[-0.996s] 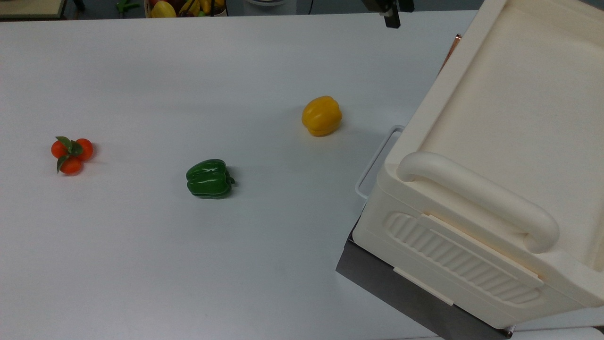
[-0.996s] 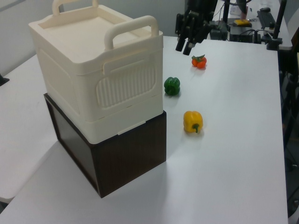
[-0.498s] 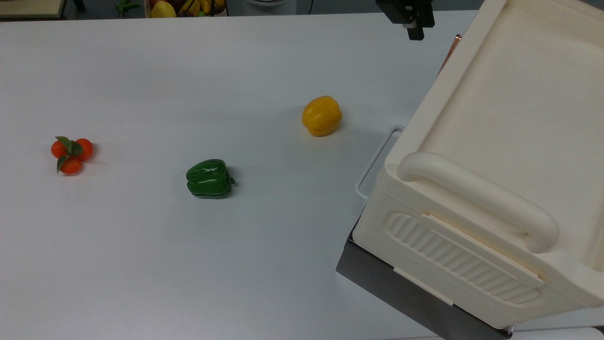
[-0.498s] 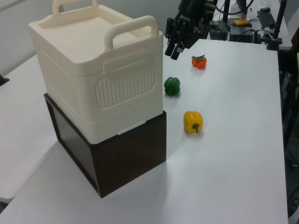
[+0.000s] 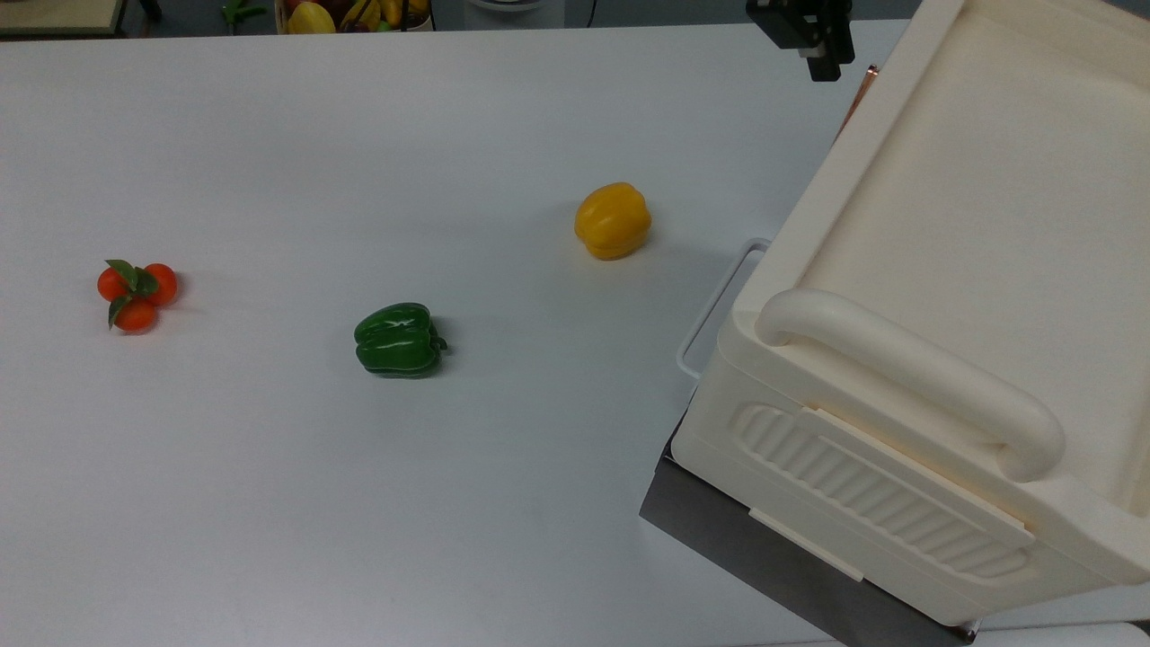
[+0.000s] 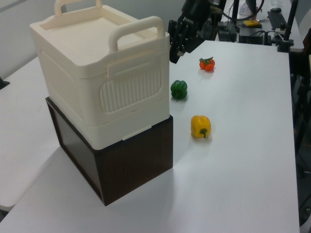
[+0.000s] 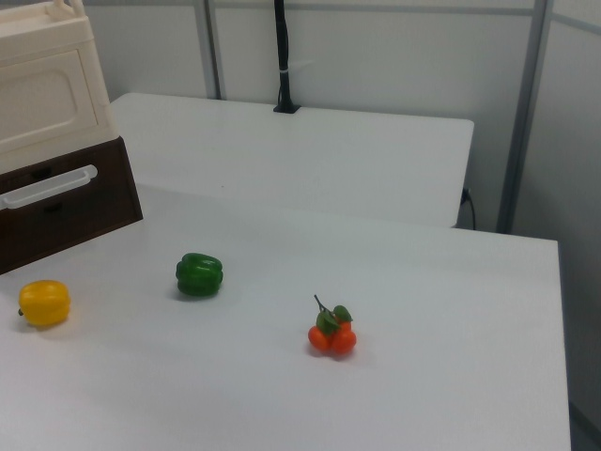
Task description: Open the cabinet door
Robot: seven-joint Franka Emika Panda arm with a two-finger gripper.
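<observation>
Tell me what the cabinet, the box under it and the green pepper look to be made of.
Cabinet: most likely moulded plastic, matte cream, judging by its rounded corners, thick bar handle and ribbed side panel.
Dark base box: looks like dark brown wood or laminate with a faint grain; which one is unclear.
Green pepper: probably plastic, since its glossy skin shows sharp white highlights.

Pretty clearly a robotics lab, not a kitchen. Big plain white counter (image 6: 252, 145) with toy plastic produce scattered on it, and past its far end in the left view there's a bench of electronics and cables (image 6: 248, 24). Grey partition panels with metal posts (image 7: 526, 103) stand behind the counter in the right view.
</observation>
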